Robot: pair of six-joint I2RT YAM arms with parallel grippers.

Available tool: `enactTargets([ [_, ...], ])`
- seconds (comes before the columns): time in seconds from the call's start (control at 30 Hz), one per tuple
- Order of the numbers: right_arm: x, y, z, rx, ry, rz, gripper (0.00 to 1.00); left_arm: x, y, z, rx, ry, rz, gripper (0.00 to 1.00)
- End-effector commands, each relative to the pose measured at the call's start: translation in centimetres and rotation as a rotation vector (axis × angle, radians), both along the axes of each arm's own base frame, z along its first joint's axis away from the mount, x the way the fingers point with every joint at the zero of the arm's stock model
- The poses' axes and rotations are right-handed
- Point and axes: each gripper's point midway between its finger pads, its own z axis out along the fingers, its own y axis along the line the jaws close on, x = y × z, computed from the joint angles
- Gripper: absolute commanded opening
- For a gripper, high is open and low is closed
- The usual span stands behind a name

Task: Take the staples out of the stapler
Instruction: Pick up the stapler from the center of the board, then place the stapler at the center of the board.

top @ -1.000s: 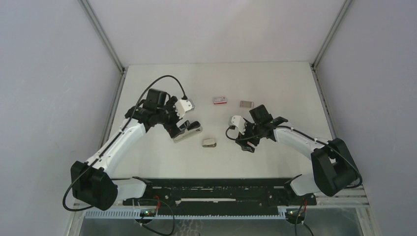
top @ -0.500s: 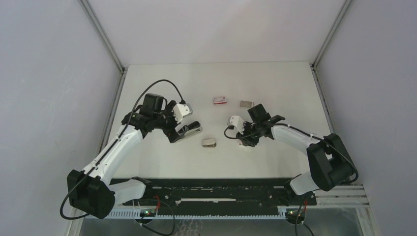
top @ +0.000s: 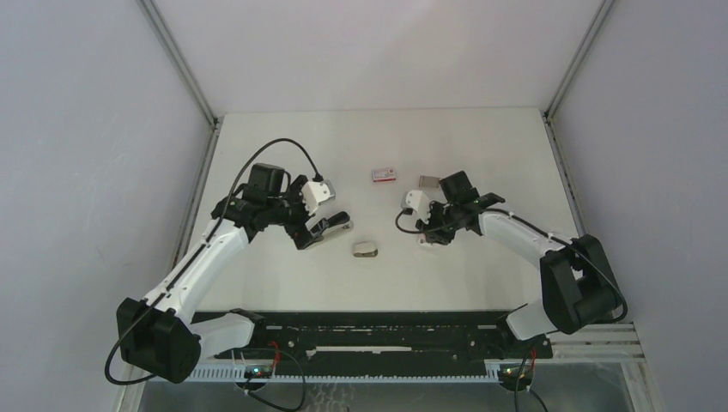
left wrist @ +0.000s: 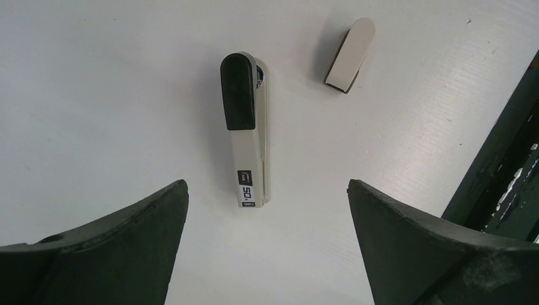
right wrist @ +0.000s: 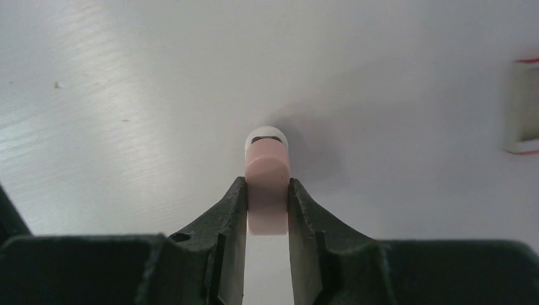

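A beige stapler with a black front (left wrist: 245, 133) lies shut and flat on the white table; it also shows in the top view (top: 335, 228). My left gripper (left wrist: 267, 184) (top: 316, 228) hangs above its labelled end, open wide and empty. My right gripper (right wrist: 267, 184) (top: 429, 236) is shut on a pink round-ended object (right wrist: 267, 162) with a white tip, held near the table. A small grey piece that looks like staples (top: 428, 181) lies by the right wrist.
A small beige wedge-shaped piece (left wrist: 349, 54) (top: 367, 249) lies between the arms. A red-and-white box (top: 384, 175) sits farther back; a red-edged white thing (right wrist: 524, 108) shows at the right wrist view's edge. A black rail (top: 369, 330) runs along the near edge.
My left gripper has barely moved and still hangs over the stapler, which stays on the table. My right gripper has carried the pink object a little away from the near edge.
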Motion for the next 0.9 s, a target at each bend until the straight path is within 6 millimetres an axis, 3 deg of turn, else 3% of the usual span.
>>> enactTargets([
  [0.0, 4.9, -0.2, 4.9, 0.082, -0.146, -0.013, 0.08, 0.0, -0.7, 1.0, -0.052, -0.035, -0.024, 1.00],
  [0.2, 8.4, -1.7, 5.7, 0.064, -0.197, -0.007, 0.07, 0.8, -1.9, 2.4, -0.086, -0.078, -0.083, 1.00],
  [0.33, 9.4, -1.9, 5.4, 0.061, -0.189, 0.027, 0.07, 1.0, -3.7, 2.6, -0.086, -0.072, -0.169, 1.00],
  [0.63, 10.1, -2.1, 3.1, 0.035, -0.173, 0.090, 0.09, 0.3, -8.2, -0.3, 0.015, 0.009, -0.336, 1.00],
  [0.87, 10.7, -2.9, 1.8, 0.021, -0.159, 0.096, 0.13, 0.5, -9.7, -2.6, 0.069, 0.047, -0.344, 1.00],
])
